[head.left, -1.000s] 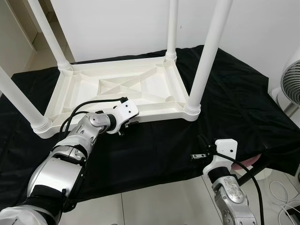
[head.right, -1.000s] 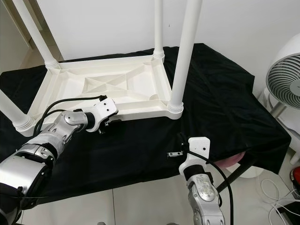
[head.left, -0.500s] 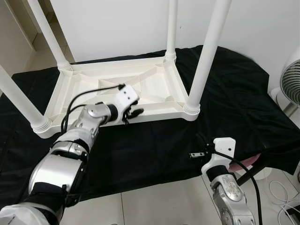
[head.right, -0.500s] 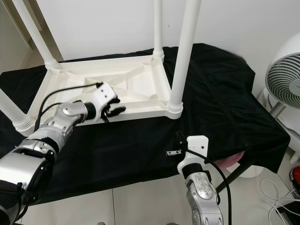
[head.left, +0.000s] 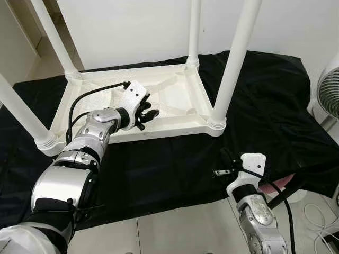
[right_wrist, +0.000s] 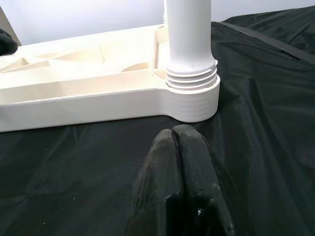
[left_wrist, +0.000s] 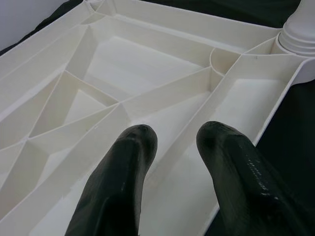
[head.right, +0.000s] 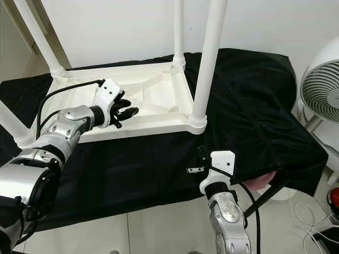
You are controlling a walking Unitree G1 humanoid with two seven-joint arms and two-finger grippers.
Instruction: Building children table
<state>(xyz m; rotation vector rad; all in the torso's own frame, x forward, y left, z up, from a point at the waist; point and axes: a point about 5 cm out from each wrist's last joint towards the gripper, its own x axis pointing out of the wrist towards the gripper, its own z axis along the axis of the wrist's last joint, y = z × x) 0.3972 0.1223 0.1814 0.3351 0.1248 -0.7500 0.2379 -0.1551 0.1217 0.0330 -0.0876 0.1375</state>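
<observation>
Children table [head.left: 175,103]: white plastic, upside down on a black cloth [head.left: 265,106], ribbed underside up, four legs screwed into the corners and rising out of the top of the eye views.
Left eye view: the left gripper [head.left: 147,112] hovers above the table's near rail, toward the middle of the underside, fingers pointing to about 3 o'clock with a gap between them, nothing held. The right gripper [head.left: 225,157] lies on the cloth at about 5 o'clock from the near right leg [head.left: 233,63], well apart from it.
Right eye view: same scene; a white fan [head.right: 320,98] stands off the cloth's right edge, with cables on the floor [head.right: 312,233] below it.
Left wrist view: two black fingers [left_wrist: 118,189] narrowly parted, empty, over the ribs and triangular pockets of the underside; a leg socket [left_wrist: 300,37] sits at the far corner.
Right wrist view: black fingers [right_wrist: 179,172] pressed together with no gap, empty, low over the cloth, pointing at the threaded base of the near right leg [right_wrist: 189,64].
</observation>
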